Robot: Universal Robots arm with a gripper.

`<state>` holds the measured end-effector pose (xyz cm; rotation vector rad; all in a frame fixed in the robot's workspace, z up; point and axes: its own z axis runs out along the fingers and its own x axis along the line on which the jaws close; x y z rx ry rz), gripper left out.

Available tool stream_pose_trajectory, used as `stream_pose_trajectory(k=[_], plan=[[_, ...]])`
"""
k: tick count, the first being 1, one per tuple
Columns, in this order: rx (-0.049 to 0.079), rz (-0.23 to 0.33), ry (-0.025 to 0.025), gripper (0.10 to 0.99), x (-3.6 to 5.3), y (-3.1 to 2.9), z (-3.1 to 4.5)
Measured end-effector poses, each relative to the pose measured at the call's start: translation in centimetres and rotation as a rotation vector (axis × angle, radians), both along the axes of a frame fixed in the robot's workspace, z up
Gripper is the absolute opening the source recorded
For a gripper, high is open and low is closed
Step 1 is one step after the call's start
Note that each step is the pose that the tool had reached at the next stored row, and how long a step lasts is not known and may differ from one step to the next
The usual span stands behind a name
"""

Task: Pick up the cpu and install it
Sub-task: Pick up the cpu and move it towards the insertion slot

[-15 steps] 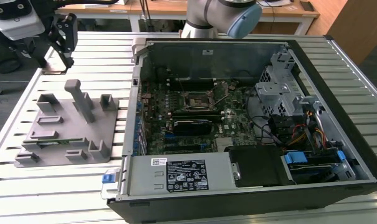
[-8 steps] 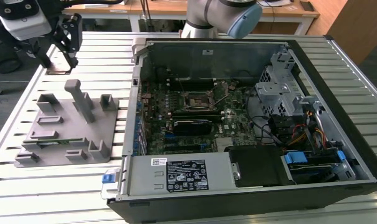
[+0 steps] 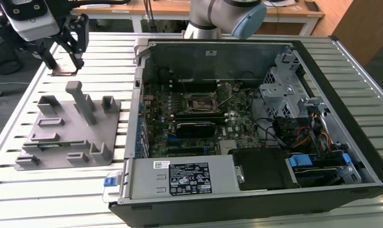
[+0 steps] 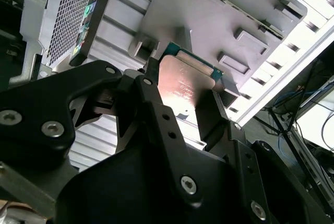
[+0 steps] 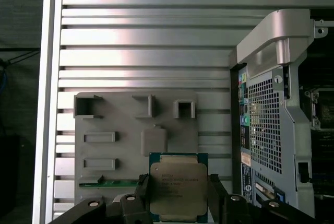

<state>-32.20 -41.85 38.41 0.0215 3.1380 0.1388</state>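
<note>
The cpu (image 3: 63, 72), a flat square chip with a silvery top and a thin green edge, hangs above the slatted table at the exterior view's far left, beyond the grey fixture (image 3: 71, 128). My gripper (image 3: 64, 64) is shut on it, with a finger on each of two opposite edges. In both wrist views the cpu (image 5: 178, 187) (image 4: 185, 85) sits between the black fingers (image 5: 142, 188), held over the fixture (image 5: 135, 145). The open cpu socket (image 3: 198, 102) lies on the motherboard inside the computer case (image 3: 242, 118), to the exterior view's right of the gripper.
The grey fixture has several raised blocks and a tall post (image 3: 80, 102), and a green strip (image 5: 112, 184) lies in one slot. The case wall (image 5: 266, 119) stands between fixture and motherboard. A black heatsink (image 3: 198, 128) and drive cage (image 3: 283, 90) crowd the case.
</note>
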Motion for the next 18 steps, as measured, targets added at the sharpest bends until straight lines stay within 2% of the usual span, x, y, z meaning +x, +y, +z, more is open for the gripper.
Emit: stream_pose_trajectory(k=[18], plan=[[0.000, 0.000, -0.0001, 0.525, 1.56, 0.00, -0.08]])
